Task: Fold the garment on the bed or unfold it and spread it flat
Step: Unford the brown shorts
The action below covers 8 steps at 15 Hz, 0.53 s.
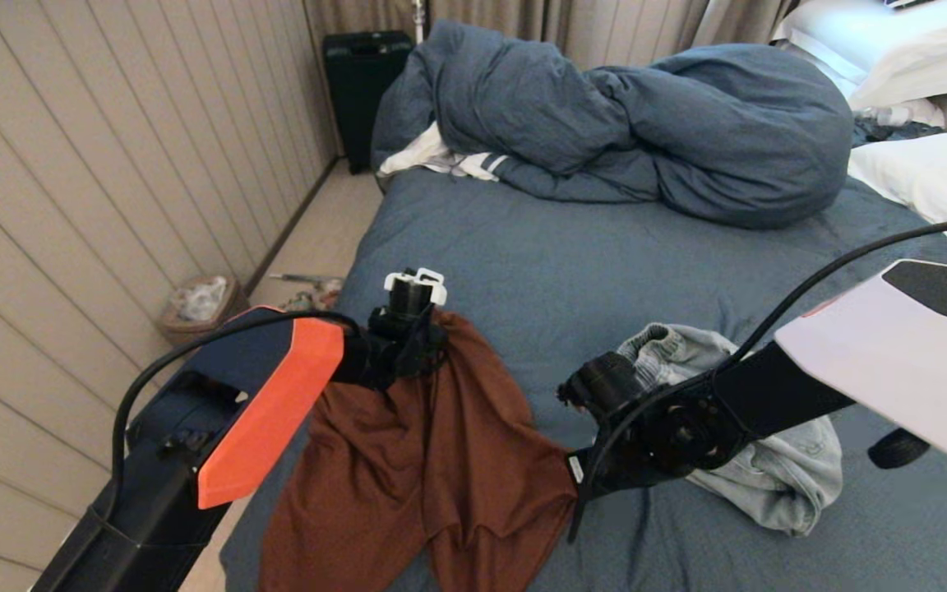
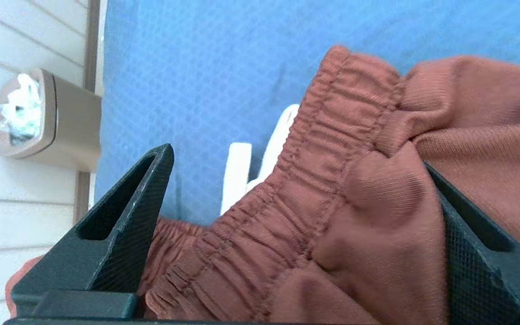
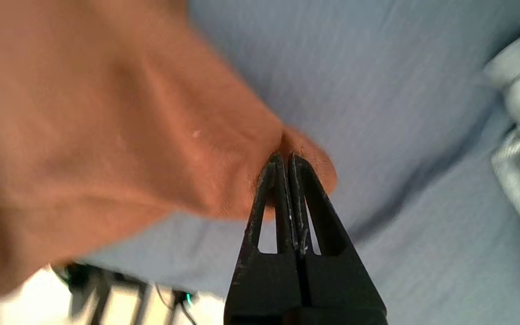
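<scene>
On the bed (image 1: 588, 271), the right pincer (image 3: 283, 159) pinches the rust shorts (image 1: 432, 460); the left pincer (image 2: 287, 189) gapes around their waistband.

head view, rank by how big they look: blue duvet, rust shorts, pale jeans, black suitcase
1. blue duvet, bunched at the far end of the bed
2. rust shorts, though nearer the camera, which flatters them
3. pale jeans, partly hidden by the right arm
4. black suitcase, farthest away, so its true size is unsure

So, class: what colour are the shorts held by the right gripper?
Rust brown shorts, shown best in the head view.
</scene>
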Motion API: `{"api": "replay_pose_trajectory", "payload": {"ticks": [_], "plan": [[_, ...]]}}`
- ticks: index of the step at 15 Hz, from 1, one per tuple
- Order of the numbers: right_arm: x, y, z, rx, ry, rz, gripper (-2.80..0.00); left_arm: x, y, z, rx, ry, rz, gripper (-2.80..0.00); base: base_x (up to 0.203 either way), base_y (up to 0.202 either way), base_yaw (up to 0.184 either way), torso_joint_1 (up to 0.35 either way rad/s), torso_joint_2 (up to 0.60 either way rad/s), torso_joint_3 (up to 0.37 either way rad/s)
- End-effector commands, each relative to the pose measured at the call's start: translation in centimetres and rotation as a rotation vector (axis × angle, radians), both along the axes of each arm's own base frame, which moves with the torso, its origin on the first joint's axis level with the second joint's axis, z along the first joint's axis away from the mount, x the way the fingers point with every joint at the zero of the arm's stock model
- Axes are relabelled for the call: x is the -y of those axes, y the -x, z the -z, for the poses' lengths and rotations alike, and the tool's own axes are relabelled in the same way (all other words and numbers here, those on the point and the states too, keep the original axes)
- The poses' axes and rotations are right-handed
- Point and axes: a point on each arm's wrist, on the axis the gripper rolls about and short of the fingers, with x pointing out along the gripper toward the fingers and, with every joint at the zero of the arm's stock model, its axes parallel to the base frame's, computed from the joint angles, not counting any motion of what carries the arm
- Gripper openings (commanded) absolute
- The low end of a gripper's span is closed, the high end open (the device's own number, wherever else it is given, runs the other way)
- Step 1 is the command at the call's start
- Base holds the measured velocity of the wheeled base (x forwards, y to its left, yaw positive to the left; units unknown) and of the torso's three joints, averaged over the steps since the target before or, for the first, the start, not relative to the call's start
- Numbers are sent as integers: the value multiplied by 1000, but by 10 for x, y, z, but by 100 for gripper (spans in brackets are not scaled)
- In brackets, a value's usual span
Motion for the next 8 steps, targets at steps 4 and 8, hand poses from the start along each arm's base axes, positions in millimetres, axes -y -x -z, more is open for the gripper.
{"api": "replay_pose_trajectory", "payload": {"ticks": [4,8], "plan": [[21,-10,-44,175,-87,88,-280,-2,-1,-14,51,22,-17,0,0,0,0,0,0,0],[30,-9,-56,206,-101,109,-280,-2,0,-26,91,45,-25,0,0,0,0,0,0,0]]}}
